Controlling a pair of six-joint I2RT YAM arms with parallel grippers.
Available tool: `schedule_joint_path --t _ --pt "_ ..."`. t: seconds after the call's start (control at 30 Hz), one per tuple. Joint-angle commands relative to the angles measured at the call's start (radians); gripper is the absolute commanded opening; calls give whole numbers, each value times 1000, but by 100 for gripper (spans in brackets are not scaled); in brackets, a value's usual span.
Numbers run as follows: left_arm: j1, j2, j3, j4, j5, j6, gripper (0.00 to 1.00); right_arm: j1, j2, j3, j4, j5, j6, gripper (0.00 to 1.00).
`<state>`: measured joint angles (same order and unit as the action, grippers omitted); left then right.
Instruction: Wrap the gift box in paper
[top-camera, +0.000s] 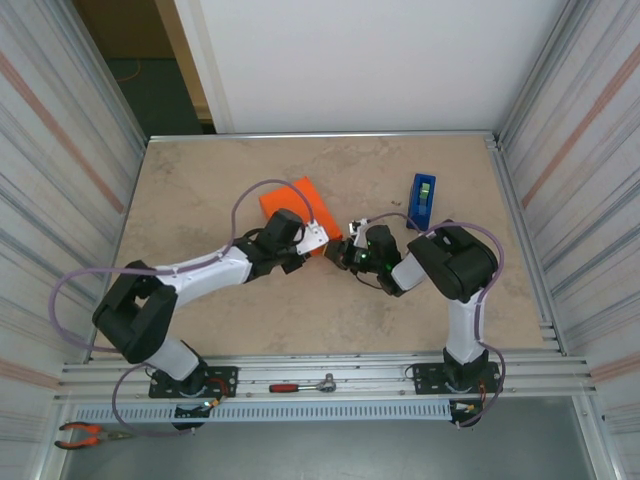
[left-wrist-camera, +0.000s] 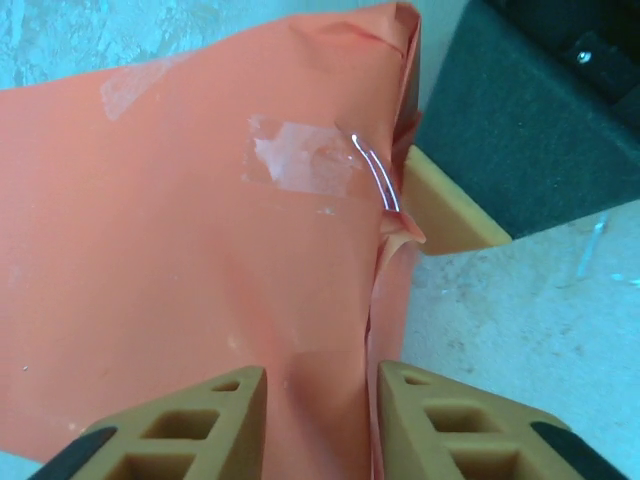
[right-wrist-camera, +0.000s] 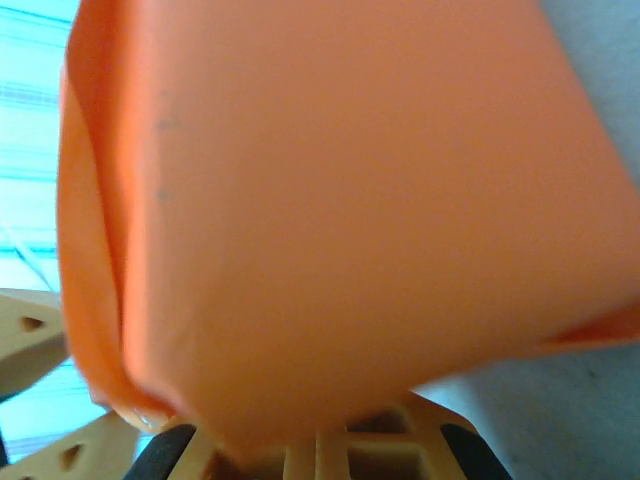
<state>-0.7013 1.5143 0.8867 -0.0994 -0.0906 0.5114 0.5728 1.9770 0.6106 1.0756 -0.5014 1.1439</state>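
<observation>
The gift box lies at mid-table with the orange paper wrapped over it; clear tape pieces hold a seam on top. My left gripper is open, its tan fingers resting over the paper's near side beside a loose vertical fold. In the top view the left gripper is at the box's right corner. My right gripper meets it from the right. In the right wrist view the paper hides the fingertips; the right gripper looks shut on a paper flap. One right finger touches the crumpled paper edge.
A blue tape dispenser stands to the right of the box. A red-handled tool lies on the front rail and pliers at the lower left. Corrugated walls close in both sides of the table.
</observation>
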Motion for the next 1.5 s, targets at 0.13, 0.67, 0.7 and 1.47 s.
schedule_joint_path --t 0.13,0.67,0.7,1.47 --pt "159 -93 67 -25 167 -269 41 -16 -123 -40 -42 -29 -11 0" --pt "484 94 130 34 345 -941 66 -21 -301 165 -514 -31 -226 0" --pt "484 107 131 43 340 -947 68 -22 -279 188 -521 -33 -230 0" --pt "493 434 373 52 417 -1210 79 -122 -389 205 -594 -109 -210 22"
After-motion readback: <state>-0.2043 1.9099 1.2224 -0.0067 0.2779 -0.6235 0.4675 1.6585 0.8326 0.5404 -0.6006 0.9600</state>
